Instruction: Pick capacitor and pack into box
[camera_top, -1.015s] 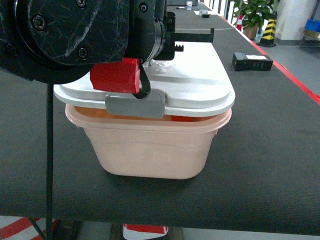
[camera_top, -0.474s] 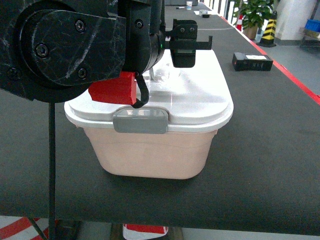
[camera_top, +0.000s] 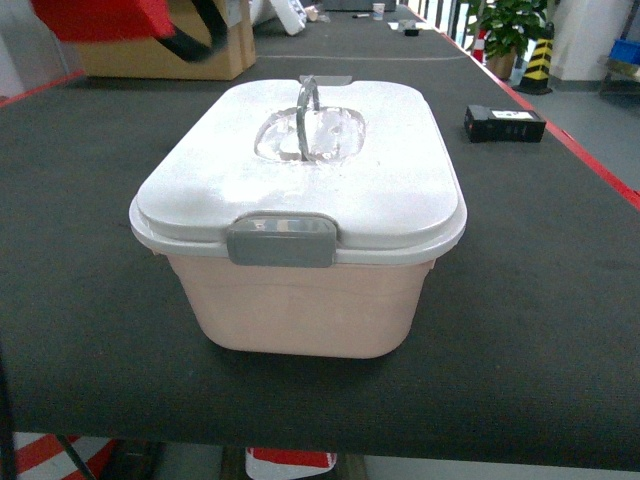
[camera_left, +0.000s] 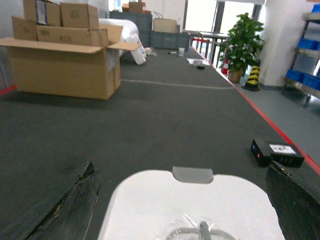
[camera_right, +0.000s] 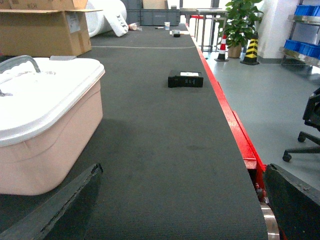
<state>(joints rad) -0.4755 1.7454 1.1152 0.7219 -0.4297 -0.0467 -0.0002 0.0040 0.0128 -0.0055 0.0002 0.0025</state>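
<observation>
I'm looking at the pale pink rounded-rectangular plastic box (camera_top: 305, 305) sitting mid-frame on the dark bench (camera_top: 540, 300). Its white lid (camera_top: 300, 190) is seated flush all round and the grey latch (camera_top: 281, 240) is lying flat against the front rim.

The capacitor isn't showing in any view; I'm assuming it's inside, but I can't confirm that through the lid.

Left end effector (camera_left: 185, 200): both black fingers are framing the lower corners of its wrist view, spread wide, nothing between them, hovering over the lid. Right end effector (camera_right: 182, 205): same picture, spread and empty, off to the right of the box.

Handling, my read: the box is looking light, stiff and smooth-walled, so likely slippery. The grey arched handle (camera_top: 306, 118) in the clear recess at the lid centre is the place to grab, provided the latch is holding.

Around it: a small black rectangular device (camera_top: 505, 124) at upper right, well apart; a brown cardboard carton (camera_top: 165, 55) at upper left; a red piece of the arm (camera_top: 100, 18) poking into the top left corner. Nothing is blocking access from above.
</observation>
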